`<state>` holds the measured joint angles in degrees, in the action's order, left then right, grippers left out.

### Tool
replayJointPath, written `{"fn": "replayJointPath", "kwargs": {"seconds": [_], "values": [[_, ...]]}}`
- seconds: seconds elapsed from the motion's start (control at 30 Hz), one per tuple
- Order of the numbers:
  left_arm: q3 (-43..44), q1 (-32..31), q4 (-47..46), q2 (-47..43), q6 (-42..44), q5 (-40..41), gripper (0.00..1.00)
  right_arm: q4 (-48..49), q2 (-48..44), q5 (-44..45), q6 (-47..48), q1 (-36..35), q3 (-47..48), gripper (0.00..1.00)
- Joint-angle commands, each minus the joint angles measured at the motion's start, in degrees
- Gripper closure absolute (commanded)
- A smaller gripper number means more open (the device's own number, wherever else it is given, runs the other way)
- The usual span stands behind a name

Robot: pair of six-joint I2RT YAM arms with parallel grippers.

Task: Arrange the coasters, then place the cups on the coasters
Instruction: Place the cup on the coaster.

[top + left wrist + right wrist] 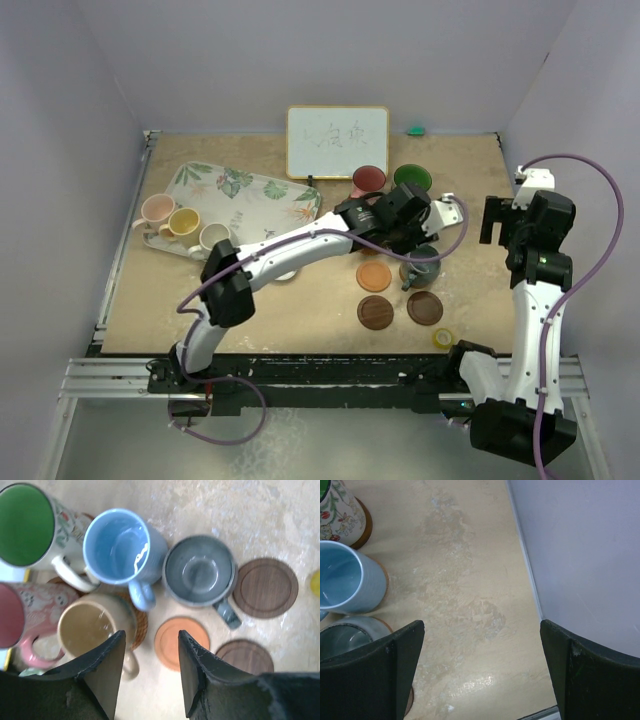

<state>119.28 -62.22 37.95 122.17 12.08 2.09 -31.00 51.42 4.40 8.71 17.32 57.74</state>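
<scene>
My left gripper (150, 641) hangs open above the table, with nothing between its fingers. Just left of it a tan cup (92, 627) stands on a woven coaster (140, 622). Beyond are a blue cup (117, 545), a green cup (25, 525), a red cup (15, 615) and a grey cup (200, 572). An orange coaster (170, 639) and two dark brown coasters (265, 587) (245, 655) lie bare. My right gripper (480, 630) is wide open over bare table at the right, beside the blue cup (345, 577). Pink (157, 209), yellow (183, 222) and white (214, 237) cups stand at the left.
A leaf-patterned tray (250, 190) lies at the back left, with the three left cups at its near end. A whiteboard (337, 141) stands at the back. A small yellow tape roll (443, 338) sits near the front edge. The right wall (585, 555) is close to my right gripper.
</scene>
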Motion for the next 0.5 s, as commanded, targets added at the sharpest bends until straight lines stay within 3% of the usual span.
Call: {"fn": "replayJointPath", "kwargs": {"seconds": [0.0, 0.23, 0.47], "values": [[-7.65, 2.04, -1.79, -11.37, 3.61, 4.16, 0.55, -1.09, 1.18, -4.88, 2.09, 0.34, 2.71, 0.0], [-22.71, 11.14, -2.98, -27.0, 4.29, 6.36, 0.47, -4.21, 4.19, -11.91, 2.48, -0.25, 6.36, 0.0], [-35.32, 23.73, -2.73, -41.54, 5.28, 7.59, 0.33, -5.43, 7.53, -7.86, 3.88, -8.54, 10.41, 0.0]]}}
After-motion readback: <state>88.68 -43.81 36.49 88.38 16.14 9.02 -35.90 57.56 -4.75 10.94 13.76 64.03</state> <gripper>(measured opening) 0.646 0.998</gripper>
